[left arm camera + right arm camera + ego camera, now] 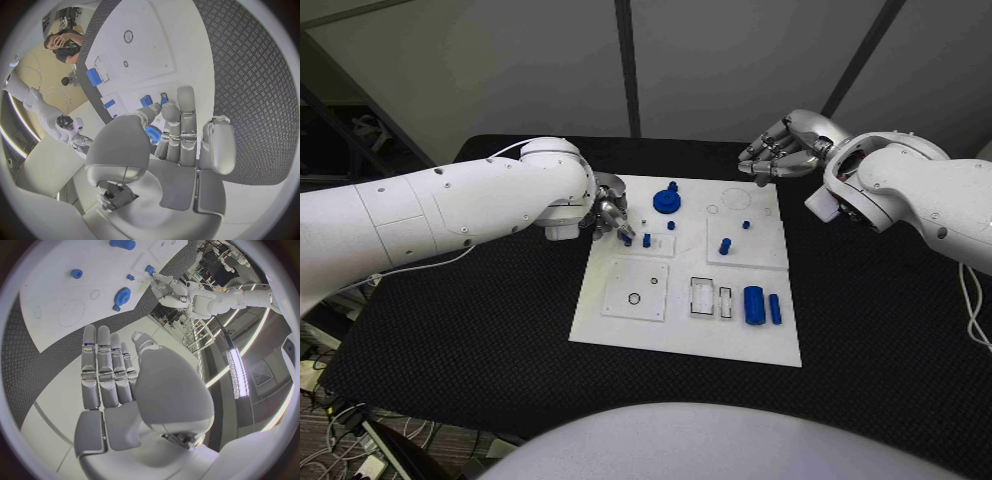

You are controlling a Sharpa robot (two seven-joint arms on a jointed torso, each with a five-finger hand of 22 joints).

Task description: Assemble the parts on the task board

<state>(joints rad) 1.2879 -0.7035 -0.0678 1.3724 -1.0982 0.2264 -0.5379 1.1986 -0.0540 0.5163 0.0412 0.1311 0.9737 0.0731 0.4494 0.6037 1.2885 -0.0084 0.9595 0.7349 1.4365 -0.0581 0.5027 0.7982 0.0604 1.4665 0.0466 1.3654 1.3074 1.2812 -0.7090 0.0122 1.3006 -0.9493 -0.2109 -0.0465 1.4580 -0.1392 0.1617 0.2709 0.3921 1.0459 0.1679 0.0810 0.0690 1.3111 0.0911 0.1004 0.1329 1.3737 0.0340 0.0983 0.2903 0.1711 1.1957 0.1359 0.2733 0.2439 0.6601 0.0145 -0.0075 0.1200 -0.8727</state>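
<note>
Task board (687,330) with blue parts (754,302)

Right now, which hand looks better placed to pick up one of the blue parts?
Probably the left hand: its fingers sit at the board's edge beside small blue pegs. The right hand hovers beyond the board's far corner.

Pale wall panels (516,60) behind

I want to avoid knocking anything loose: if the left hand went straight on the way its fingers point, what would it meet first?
Probably the small blue pegs on the task board, just past the left hand; the blue gear stands close by. Depth is unclear.
</note>
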